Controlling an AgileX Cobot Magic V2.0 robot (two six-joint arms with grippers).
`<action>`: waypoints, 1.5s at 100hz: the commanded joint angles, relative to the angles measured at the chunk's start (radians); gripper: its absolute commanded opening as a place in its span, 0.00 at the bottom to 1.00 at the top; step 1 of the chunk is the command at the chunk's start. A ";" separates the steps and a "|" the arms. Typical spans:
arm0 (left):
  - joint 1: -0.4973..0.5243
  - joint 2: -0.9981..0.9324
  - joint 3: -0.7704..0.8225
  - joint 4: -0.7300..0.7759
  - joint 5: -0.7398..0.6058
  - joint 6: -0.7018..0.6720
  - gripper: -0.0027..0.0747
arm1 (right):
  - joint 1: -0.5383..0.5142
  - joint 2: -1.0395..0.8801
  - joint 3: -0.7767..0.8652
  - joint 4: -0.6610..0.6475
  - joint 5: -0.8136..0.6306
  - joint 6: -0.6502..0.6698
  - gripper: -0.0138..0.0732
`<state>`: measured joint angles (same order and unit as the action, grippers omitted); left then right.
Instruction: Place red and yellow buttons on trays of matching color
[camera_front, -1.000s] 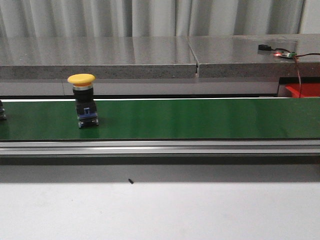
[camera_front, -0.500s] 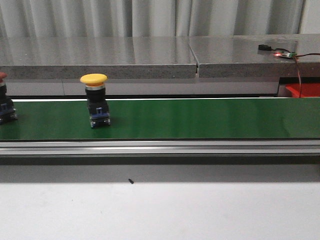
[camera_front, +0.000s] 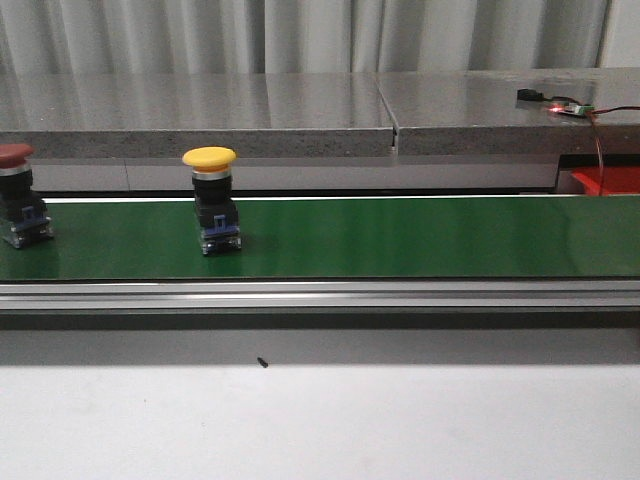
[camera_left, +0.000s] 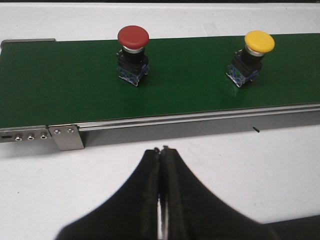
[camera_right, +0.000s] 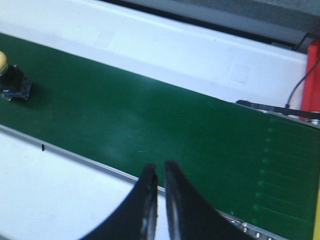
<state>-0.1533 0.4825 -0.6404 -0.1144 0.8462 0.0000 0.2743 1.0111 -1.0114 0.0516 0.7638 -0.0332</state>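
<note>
On the green belt (camera_front: 400, 238) we count two buttons, one red and one yellow; both stand upright on dark bodies with small blue bases; the red button (camera_front: 20, 208) is at the far left end of the belt, partly cut off by the edge of the front view; the yellow button (camera_front: 214, 213) stands further along toward the middle, well apart from the red one; both sit about midway between the back edge of the belt and the front edge.

We see one silver rail (camera_front: 320, 295) running along the front edge of the belt; one tiny black speck (camera_front: 261, 362) lies on the white table (camera_front: 320, 420) in front of the rail.

We count two grippers, and neither touches a button; the left gripper (camera_left: 161, 165) hangs over the white table, just in front of the rail, its fingers pressed together with nothing between them; the right gripper (camera_right: 159, 175) hangs over the front edge of the belt, its fingers almost touching with only a thin gap, holding nothing.

One red tray (camera_front: 608, 181) peeks in behind the right end of the belt.
</note>
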 joint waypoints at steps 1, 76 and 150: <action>-0.009 0.006 -0.026 -0.011 -0.066 -0.006 0.01 | 0.039 0.059 -0.069 -0.012 -0.020 -0.013 0.41; -0.009 0.006 -0.026 -0.011 -0.066 0.000 0.01 | 0.294 0.651 -0.588 0.046 0.295 -0.030 0.88; -0.009 0.006 -0.026 -0.011 -0.066 0.000 0.01 | 0.312 0.928 -0.774 0.115 0.159 -0.066 0.79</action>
<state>-0.1533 0.4825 -0.6404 -0.1144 0.8462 0.0000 0.5866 1.9822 -1.7514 0.1614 0.9787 -0.0868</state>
